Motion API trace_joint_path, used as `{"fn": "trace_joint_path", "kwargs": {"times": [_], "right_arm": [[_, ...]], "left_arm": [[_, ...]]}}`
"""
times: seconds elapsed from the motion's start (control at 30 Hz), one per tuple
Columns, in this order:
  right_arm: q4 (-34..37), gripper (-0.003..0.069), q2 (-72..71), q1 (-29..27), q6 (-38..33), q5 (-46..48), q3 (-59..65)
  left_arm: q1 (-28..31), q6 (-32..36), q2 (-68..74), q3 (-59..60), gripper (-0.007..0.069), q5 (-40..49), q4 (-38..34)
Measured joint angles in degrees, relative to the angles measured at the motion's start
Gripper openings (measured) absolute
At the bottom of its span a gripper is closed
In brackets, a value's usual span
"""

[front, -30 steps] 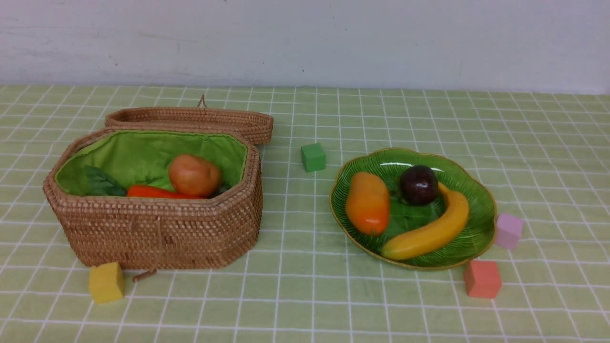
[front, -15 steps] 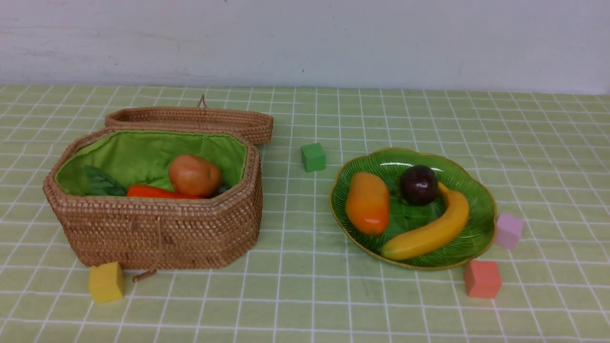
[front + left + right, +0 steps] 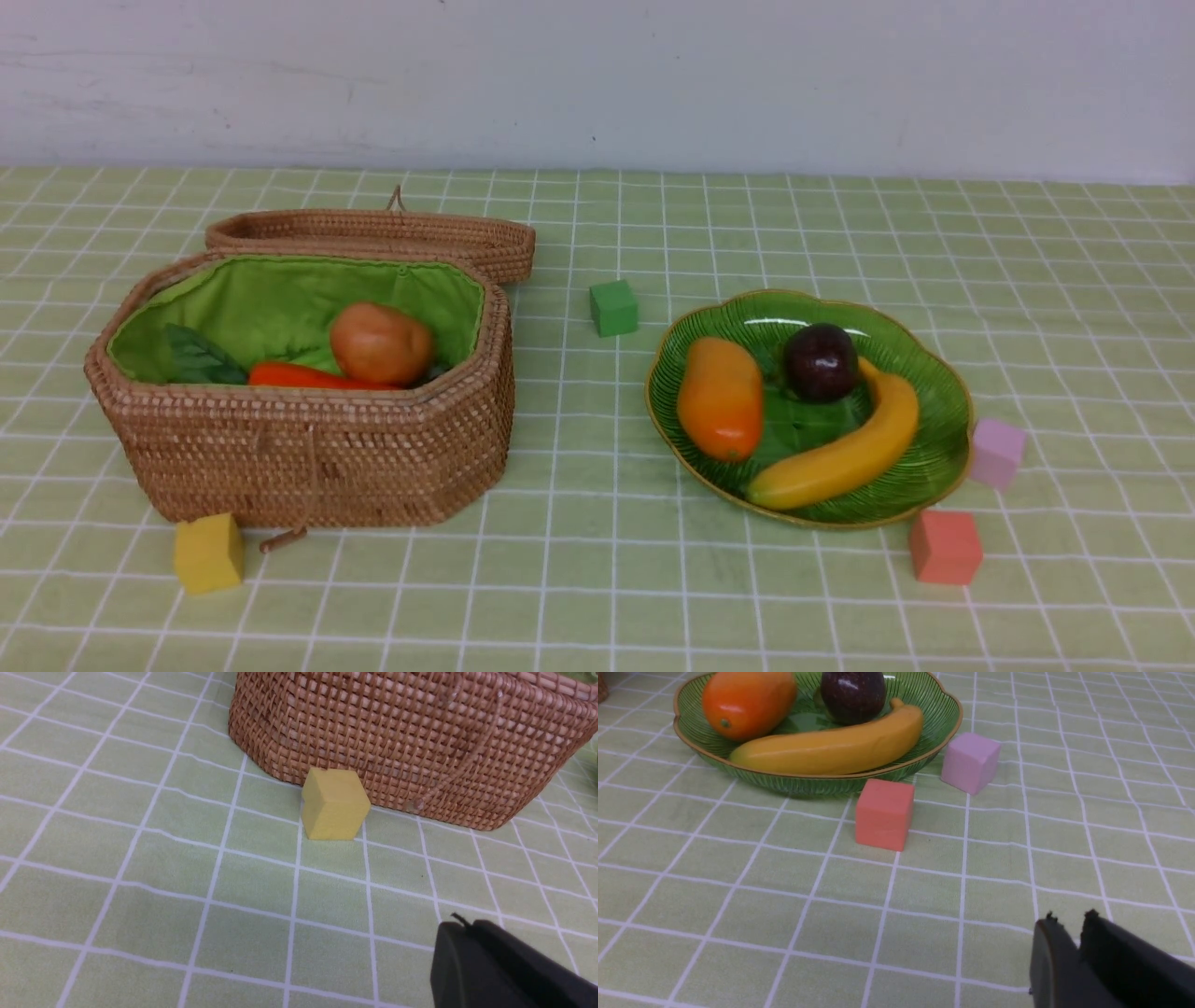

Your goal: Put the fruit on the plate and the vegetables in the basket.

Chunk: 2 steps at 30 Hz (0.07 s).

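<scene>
Banana (image 3: 845, 453), mango (image 3: 720, 399), mangosteen (image 3: 820, 361) lie on plate (image 3: 938, 439). Potato (image 3: 380, 343) and carrot (image 3: 313, 376) sit in basket (image 3: 317, 453). Left hand (image 3: 460, 926) closed, empty; right hand (image 3: 1066, 926) slightly parted, empty, above desk (image 3: 597, 579).

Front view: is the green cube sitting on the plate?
No, the green cube rests on the tablecloth between the basket and the plate.

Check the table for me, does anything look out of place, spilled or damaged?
Nothing stands out. The mango, mangosteen and banana lie in the green plate; the potato and carrot sit in the open basket. Four coloured cubes stand loose on the cloth.
</scene>
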Motion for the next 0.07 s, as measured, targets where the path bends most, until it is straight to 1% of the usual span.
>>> {"fn": "trace_joint_path", "kwargs": {"times": [0.07], "right_arm": [[0.00, 0.0098, 0.00, 0.00, 0.00, 0.00, 0.00]], "left_arm": [[0.00, 0.00, 0.00, 0.00, 0.0000, 0.00, 0.00]]}}
